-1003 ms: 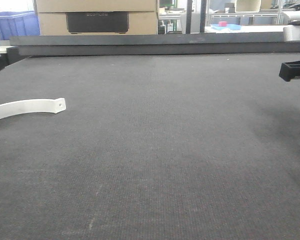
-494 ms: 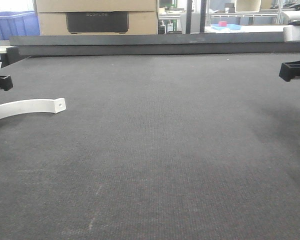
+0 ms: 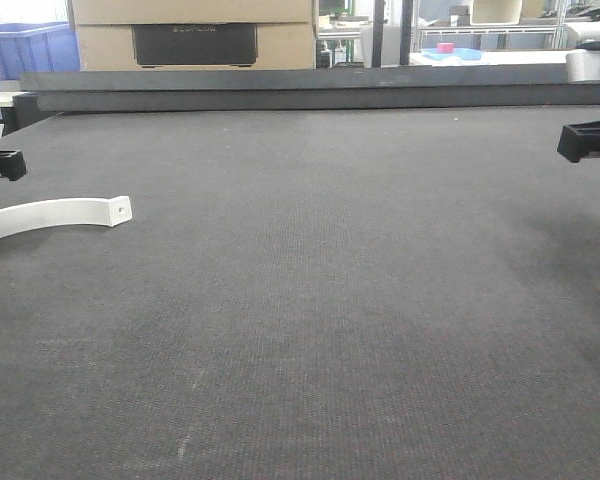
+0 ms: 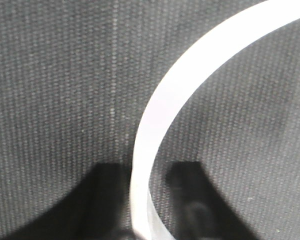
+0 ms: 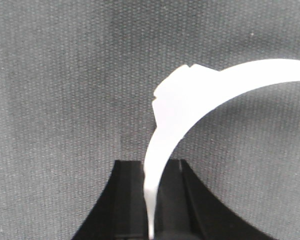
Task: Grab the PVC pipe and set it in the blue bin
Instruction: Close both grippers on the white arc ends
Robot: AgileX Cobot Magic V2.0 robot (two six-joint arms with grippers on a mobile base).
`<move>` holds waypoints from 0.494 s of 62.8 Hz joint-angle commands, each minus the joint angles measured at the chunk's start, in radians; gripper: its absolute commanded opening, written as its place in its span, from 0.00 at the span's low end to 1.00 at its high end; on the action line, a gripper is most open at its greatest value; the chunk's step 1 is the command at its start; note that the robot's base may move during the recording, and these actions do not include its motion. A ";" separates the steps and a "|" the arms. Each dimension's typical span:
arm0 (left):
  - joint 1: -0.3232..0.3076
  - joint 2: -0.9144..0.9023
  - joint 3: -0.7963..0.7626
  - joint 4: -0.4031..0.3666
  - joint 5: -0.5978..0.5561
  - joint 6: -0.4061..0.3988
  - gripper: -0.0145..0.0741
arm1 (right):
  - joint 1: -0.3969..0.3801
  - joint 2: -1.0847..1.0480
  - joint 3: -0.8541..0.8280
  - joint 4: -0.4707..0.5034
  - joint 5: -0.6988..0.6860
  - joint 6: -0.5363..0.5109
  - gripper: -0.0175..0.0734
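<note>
Dark grey woven matting [image 3: 330, 300] covers the whole tabletop, bare across its near half. Farther in at the left edge lies a flat, curved white plastic strip [image 3: 50, 213] with a small hole near its end. The left gripper [image 4: 145, 170] hangs over it, released. In the wrist view its black fingers [image 4: 107, 195] stand on either side of the strip with a gap showing on each side.

At the right edge the right gripper [image 5: 152, 167] hovers above the mat. A second curved white strip with a notched end [image 5: 230, 80] runs in between its fingers. Whether they pinch it or only flank it cannot be told.

In front of the table's dark raised back rail [image 3: 280, 98], at the far right, is a short, stubby, pale grey-white cylinder, part of the right arm just above its gripper. Far left behind the rail is the blue plastic bin [image 3: 30, 48], just beside a tan cardboard box [image 3: 280, 45].
</note>
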 commanded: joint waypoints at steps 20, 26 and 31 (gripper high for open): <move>0.007 -0.016 -0.004 -0.009 0.045 -0.003 0.04 | -0.001 -0.015 -0.004 -0.008 -0.015 0.000 0.01; 0.007 -0.040 -0.004 -0.029 0.048 -0.003 0.04 | -0.001 -0.023 -0.004 -0.008 -0.015 0.000 0.01; 0.007 -0.074 -0.004 -0.046 0.041 -0.003 0.04 | -0.001 -0.039 -0.004 -0.008 -0.018 0.000 0.01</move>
